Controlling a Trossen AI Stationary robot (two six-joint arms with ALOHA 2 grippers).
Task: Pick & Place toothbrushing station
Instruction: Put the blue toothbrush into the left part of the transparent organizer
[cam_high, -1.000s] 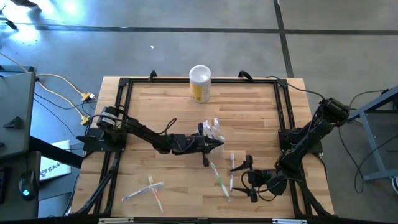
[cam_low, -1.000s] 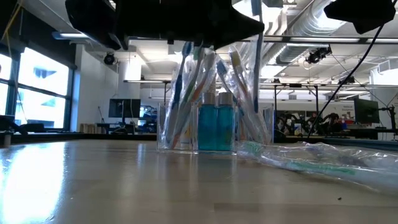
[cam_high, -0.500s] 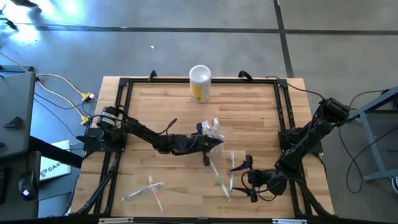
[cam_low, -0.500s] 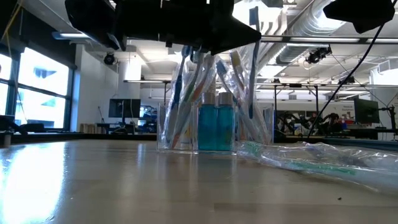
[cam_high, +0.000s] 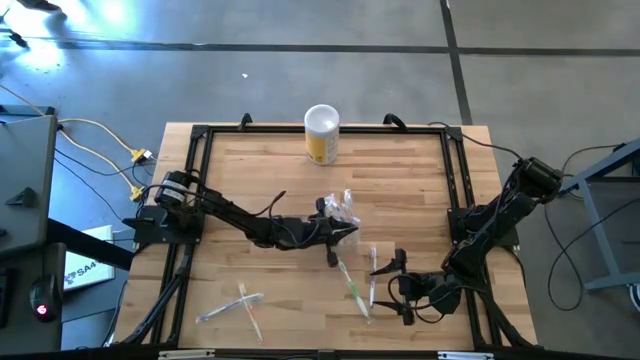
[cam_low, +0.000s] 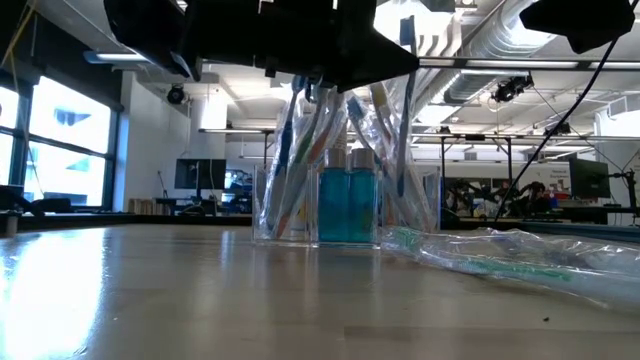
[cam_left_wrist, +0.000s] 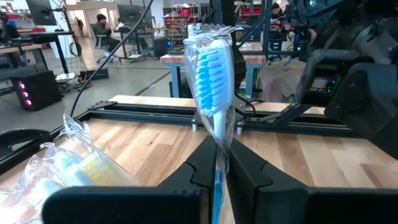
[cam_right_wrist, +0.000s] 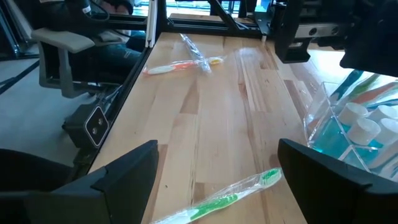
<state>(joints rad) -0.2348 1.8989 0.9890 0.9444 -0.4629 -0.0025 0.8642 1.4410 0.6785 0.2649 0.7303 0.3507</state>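
Fingers of my left gripper (cam_left_wrist: 217, 171) are pinching a blue wrapped toothbrush (cam_left_wrist: 212, 87) over the clear holder (cam_low: 340, 205) mid-table, so I think letting go comes next.

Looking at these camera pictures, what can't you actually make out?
- Low view: the left claw above the clear holder is a dark mass cut off by the top edge.
- Left wrist view: the blue toothbrush handle is hidden between the fingers.
- High view: the holder's contents are too small to count.
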